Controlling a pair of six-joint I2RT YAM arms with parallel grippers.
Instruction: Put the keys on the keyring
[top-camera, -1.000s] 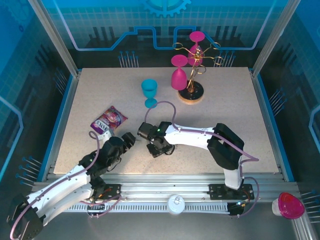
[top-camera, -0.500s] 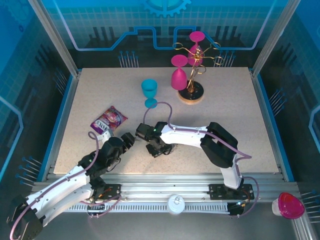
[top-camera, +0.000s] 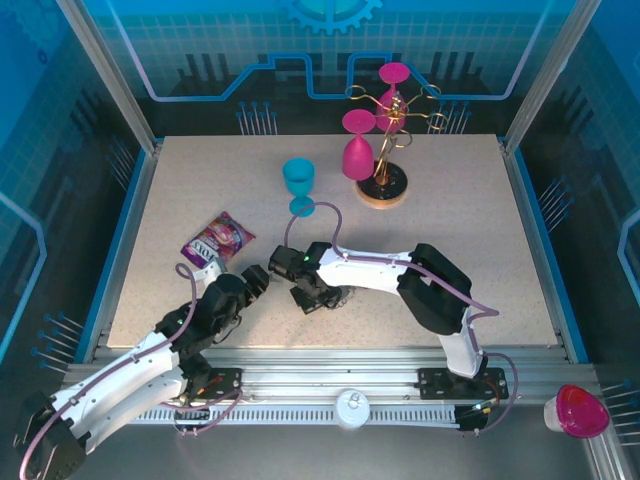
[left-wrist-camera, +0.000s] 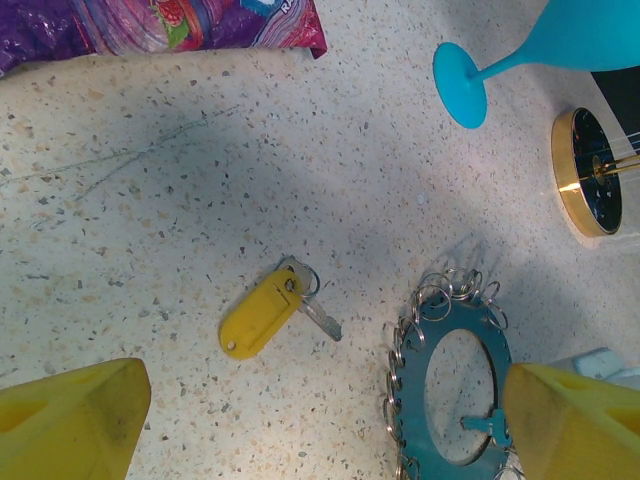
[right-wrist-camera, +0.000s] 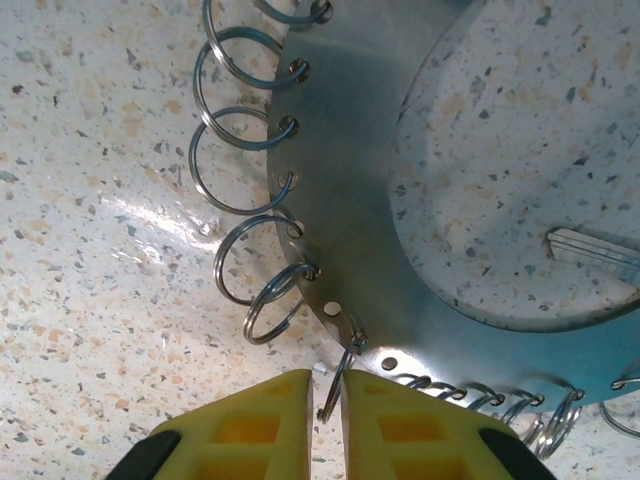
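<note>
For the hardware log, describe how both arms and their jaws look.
Left arm and right arm have white links, black joints and a mauve cable looping alongside each. A green light glows on the right wrist. The jaws are yellow blocks with moulded recesses, black behind.

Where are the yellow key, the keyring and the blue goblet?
yellow key (left-wrist-camera: 258, 314), left wrist view, on its plastic head.
keyring (left-wrist-camera: 455, 318), left wrist view, on its flat band.
blue goblet (left-wrist-camera: 460, 84), left wrist view, on its round foot.
</note>
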